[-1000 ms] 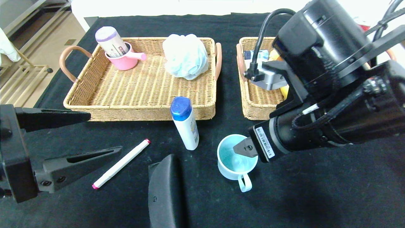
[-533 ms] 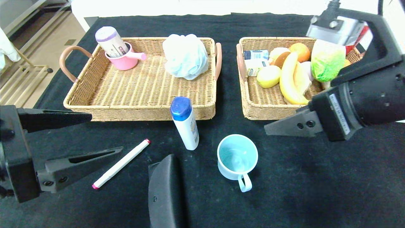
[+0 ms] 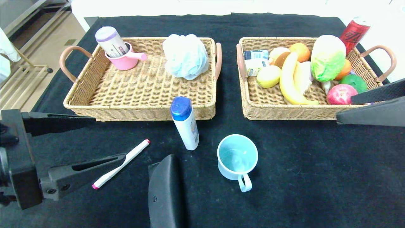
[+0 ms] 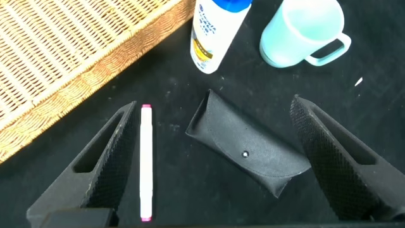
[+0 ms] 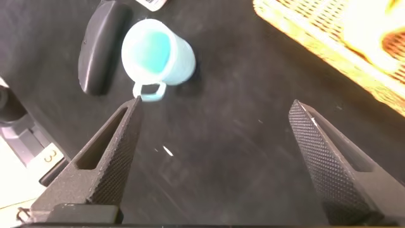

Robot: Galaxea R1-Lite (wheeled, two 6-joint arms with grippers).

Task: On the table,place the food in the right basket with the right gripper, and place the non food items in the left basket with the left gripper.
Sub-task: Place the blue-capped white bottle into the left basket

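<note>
- Right end effector (image 3: 370, 106) has pulled back from the cup (image 3: 237, 157), fingers spread, empty, uncovering the food-filled right basket (image 3: 245, 95).
- Left end effector (image 3: 76, 144), released, hovers by the pen (image 3: 121, 163); non-food remains on the bench.

Lighting: bright, even, overhead; soft short shadows on black tablecloth (image 3: 316, 177); far white edge overexposed; right wrist view soft, pale woven basket (image 5: 342, 38) washed out

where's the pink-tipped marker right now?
In the head view the marker lies flat on the black table, front left, left of the white bottle, with the open left claw right over it.
</note>
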